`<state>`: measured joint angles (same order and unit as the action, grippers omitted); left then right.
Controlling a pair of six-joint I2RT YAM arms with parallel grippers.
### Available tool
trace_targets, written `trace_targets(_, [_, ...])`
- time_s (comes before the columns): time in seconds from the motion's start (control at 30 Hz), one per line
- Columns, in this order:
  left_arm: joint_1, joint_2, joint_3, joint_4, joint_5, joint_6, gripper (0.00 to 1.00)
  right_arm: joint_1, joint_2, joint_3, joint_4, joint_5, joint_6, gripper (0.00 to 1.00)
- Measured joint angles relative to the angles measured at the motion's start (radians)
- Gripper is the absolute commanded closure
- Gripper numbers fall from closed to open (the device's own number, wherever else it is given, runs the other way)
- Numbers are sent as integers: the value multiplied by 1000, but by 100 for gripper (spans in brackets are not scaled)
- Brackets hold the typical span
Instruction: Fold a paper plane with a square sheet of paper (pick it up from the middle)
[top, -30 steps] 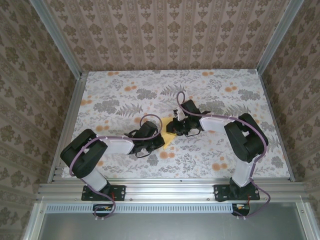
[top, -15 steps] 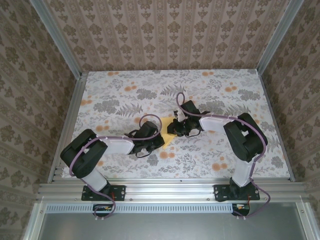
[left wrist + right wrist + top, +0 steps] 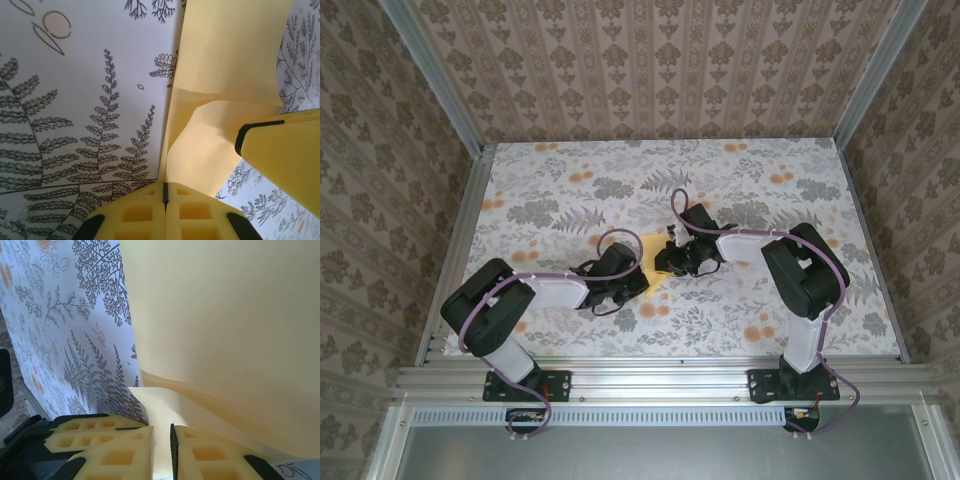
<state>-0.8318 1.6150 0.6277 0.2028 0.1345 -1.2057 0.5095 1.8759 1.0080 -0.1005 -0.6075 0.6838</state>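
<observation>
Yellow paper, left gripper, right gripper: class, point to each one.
yellow paper (image 3: 230, 55), left wrist view, flat upper panel
left gripper (image 3: 165, 192), left wrist view, seam between fingertips
right gripper (image 3: 161, 434), right wrist view, gap between fingertips

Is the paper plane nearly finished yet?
Not yet. Done: the yellow sheet has one flap bent over along a crease. In hand: only the left arm's jaws are pinched shut on it, holding part of it curled up off the table. Left: the remaining folds; it is not yet a pointed dart.
</observation>
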Motion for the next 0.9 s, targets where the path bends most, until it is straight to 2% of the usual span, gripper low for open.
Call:
trace_targets(0.63, [-5,0,-2,0,-16,-29,100,0,-56,-147,154,-51,19,81])
trace_targets(0.9, [-5,0,-2,0,-16,-30,100,0,-55,-154,175,-59,23,81])
